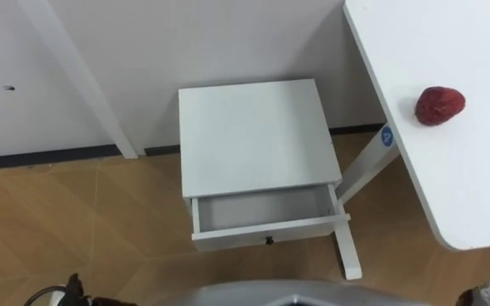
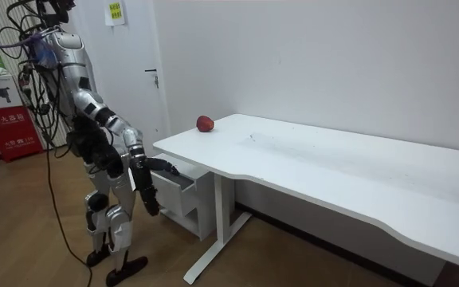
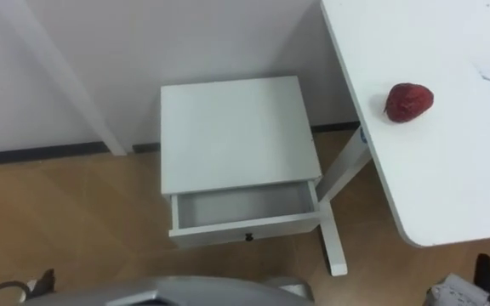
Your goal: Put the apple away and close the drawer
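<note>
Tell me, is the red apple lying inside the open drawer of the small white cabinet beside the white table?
Not quite. The red apple lies on the white table, near its edge, not inside the drawer. The left eye view shows that drawer of the small white cabinet open, with nothing in it.

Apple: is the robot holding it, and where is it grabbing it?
No, nothing holds it. The apple lies by itself on the white table, near its edge, with nothing touching it. The drawer beside the table stands open and empty.
</note>
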Controlling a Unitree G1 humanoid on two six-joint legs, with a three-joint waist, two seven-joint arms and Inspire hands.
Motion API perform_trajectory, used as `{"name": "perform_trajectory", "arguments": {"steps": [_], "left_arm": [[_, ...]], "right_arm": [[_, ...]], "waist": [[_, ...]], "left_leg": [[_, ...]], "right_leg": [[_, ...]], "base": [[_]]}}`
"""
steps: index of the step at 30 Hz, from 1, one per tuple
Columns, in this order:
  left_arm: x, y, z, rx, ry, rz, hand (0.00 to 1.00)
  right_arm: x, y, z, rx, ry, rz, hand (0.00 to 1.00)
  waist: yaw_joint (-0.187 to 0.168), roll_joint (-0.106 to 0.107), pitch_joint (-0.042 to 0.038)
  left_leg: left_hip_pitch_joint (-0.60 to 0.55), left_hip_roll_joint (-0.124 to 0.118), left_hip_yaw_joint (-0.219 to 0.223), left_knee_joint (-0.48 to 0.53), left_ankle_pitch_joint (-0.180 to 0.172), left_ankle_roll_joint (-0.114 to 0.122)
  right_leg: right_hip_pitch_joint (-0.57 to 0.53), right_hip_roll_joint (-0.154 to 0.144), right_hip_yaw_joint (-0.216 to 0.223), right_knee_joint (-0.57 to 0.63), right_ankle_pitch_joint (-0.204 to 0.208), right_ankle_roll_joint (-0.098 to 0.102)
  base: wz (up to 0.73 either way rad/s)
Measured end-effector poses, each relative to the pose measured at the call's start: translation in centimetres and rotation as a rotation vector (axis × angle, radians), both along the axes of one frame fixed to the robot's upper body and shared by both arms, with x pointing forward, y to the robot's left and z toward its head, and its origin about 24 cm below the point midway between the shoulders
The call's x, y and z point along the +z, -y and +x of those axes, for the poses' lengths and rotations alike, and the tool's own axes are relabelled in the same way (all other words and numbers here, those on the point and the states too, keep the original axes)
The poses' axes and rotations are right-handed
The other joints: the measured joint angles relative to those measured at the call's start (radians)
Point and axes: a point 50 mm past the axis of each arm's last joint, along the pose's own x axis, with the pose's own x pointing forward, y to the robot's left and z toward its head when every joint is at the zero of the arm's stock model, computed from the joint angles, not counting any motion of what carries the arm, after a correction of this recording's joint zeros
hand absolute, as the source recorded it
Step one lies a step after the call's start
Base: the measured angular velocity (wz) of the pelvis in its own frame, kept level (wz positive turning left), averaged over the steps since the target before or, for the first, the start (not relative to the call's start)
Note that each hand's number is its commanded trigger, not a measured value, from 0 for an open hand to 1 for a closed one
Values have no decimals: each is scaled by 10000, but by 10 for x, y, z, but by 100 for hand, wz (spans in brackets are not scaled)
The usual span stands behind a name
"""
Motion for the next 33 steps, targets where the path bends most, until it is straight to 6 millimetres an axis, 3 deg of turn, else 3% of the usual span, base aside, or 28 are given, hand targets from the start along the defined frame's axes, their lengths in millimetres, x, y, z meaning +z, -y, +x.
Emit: {"name": "perform_trajectory", "arguments": {"steps": [5,7,12,21,26,32,33], "left_arm": [[0,0,-4,99,-60,0,0],[0,-1,-4,102,-58,3,0],[1,0,-2,-20,184,-8,0],[-2,7,-3,-654,-67,-340,0],[-3,10,-6,-941,-219,-421,0],[-3,10,-12,-898,-379,-427,0],[-3,10,-12,-897,-381,-417,0]], "right_arm": [[23,13,12,-60,-273,-942,0],[33,18,16,1,-415,-1382,0],[70,28,35,773,-1253,-3658,0],[130,15,78,3526,-2855,-8466,0],[135,-2,98,5315,-3067,-9745,0],[130,-20,119,8341,-2652,-10366,0],[129,-24,123,8880,-2532,-10548,0]], "waist": [[46,63,23],[73,105,-3],[128,152,-5],[386,436,38],[646,479,4],[690,170,5],[735,131,42]], "left_leg": [[-93,-56,81,2,2,3],[-92,-57,87,0,2,3],[-81,-60,125,19,5,6],[-180,-42,119,3,8,1],[-141,-51,99,9,53,-7],[235,22,129,-126,56,-8],[348,27,166,-149,56,-7]], "right_leg": [[-146,1,57,-5,0,1],[-142,3,94,-7,0,1],[-126,-7,122,-6,0,3],[-207,11,109,12,41,5],[-185,5,93,-25,41,6],[132,2,33,-49,40,7],[225,3,50,-58,40,7]], "base": [[-1],[0],[0],[0],[3],[0],[-7]]}}
